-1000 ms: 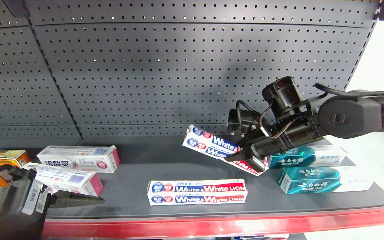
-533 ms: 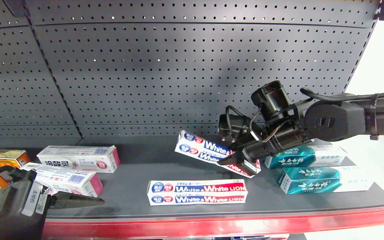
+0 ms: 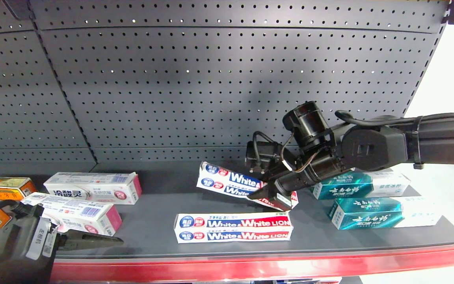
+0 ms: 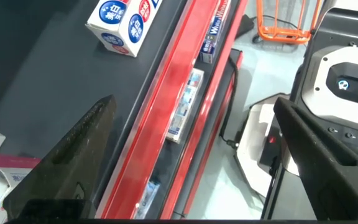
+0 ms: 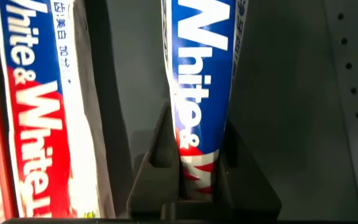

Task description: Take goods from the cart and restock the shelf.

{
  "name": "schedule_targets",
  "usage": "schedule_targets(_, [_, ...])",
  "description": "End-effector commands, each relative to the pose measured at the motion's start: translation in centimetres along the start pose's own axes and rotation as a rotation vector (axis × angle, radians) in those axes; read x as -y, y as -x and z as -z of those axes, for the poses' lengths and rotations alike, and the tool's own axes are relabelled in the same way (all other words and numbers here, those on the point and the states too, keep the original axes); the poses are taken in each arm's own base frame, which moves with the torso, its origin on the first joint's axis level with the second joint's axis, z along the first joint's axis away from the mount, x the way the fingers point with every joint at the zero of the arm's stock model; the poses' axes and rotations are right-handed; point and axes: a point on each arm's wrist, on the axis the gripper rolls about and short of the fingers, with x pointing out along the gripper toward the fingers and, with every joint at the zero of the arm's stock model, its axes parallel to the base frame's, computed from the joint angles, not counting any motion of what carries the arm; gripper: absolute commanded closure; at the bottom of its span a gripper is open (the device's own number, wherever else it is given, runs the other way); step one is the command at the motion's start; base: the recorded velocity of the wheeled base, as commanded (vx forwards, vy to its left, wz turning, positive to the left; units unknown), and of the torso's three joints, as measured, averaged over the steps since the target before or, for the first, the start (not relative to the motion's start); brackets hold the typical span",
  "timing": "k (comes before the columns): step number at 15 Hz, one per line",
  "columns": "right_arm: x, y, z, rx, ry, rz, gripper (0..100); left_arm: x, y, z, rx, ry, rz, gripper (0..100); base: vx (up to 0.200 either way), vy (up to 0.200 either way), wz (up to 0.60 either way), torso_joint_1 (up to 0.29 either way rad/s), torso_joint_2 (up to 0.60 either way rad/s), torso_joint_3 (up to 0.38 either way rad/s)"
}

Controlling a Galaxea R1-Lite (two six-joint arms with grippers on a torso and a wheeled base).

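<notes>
R arm has slid left along the shelf (image 3: 160, 197), taking the toothpaste box (image 3: 227, 182) w/ it, away from the teal boxes (image 3: 363, 183). Right gripper (image 3: 274, 195) has its fingers (image 5: 160, 143) clamped on one end of the box, one each side. The rest of the box sticks out ahead of them at an angle, just behind the flat toothpaste box (image 3: 233, 227) at the shelf front. Left gripper (image 4: 191, 155) hangs low by the shelf's front edge, near the pink boxes (image 3: 93, 187), fingers (image 4: 67, 162) spread wide, nothing in them.
</notes>
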Motion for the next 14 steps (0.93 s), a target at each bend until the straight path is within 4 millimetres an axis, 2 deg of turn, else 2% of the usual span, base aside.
schedule_targets(1, [-0.1,-0.7,0.0,-0.004,0.001,-0.013,100,0.1,0.0,0.1,-0.001,0.002,0.001,0,0.0,0.0,0.0,0.0,0.0,0.0])
schedule_targets(14, [0.0,-1.7,-0.3,0.0,0.008,-0.021,100,0.4,0.0,0.4,-0.004,0.01,0.004,0,0.0,0.0,0.0,0.0,0.0,0.0])
